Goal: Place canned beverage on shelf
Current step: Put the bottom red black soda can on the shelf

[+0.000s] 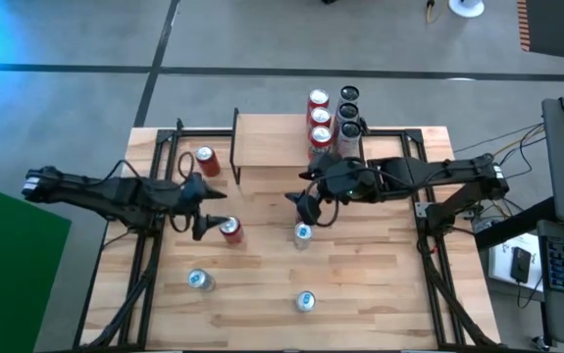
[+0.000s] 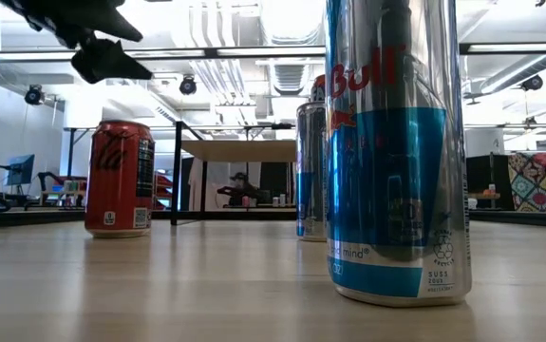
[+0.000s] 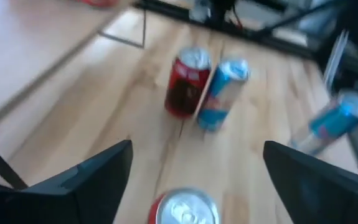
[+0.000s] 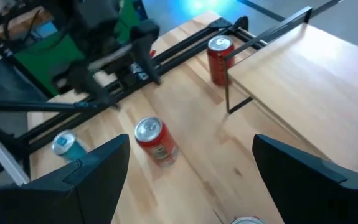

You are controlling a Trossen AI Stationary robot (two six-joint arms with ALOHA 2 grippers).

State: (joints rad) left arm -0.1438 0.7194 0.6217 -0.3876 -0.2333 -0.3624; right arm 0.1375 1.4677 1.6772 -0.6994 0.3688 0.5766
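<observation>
Between the wide-open, empty fingers of the left gripper (image 3: pixel 191 186) stands a red can (image 3: pixel 183 210); descend centred, then close.

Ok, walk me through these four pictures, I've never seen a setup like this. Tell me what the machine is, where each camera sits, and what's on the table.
Two dark robot arms work over a wooden table. One camera looks straight down, one sits at table height, and one rides on each wrist. The left claw hangs open beside a red can, holding nothing. The right claw is open near a blue can, also empty. The shelf is the small plank at the back, with six cans lined up at its right end. Another red can stands left of it, and two more blue cans stand nearer the front.
</observation>
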